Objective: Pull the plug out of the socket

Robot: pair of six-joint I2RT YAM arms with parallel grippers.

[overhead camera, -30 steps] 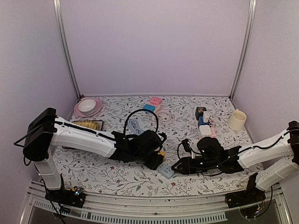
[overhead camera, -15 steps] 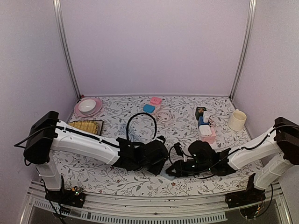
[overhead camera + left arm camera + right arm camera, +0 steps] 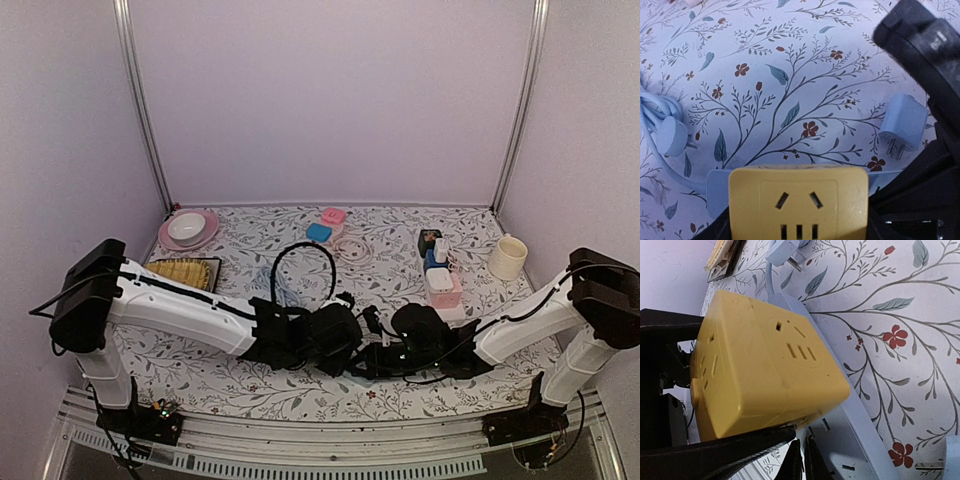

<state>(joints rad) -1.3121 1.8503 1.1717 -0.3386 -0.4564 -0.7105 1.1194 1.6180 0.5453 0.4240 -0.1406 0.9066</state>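
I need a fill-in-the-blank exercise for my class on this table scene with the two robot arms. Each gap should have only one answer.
1. The adapter held in the left gripper is ____ in colour.
2. The loose blue plug lying near it has ____ metal pins.
3. The white bowl at the far left of the table sits on a ____ plate.

Missing words: yellow; two; pink.
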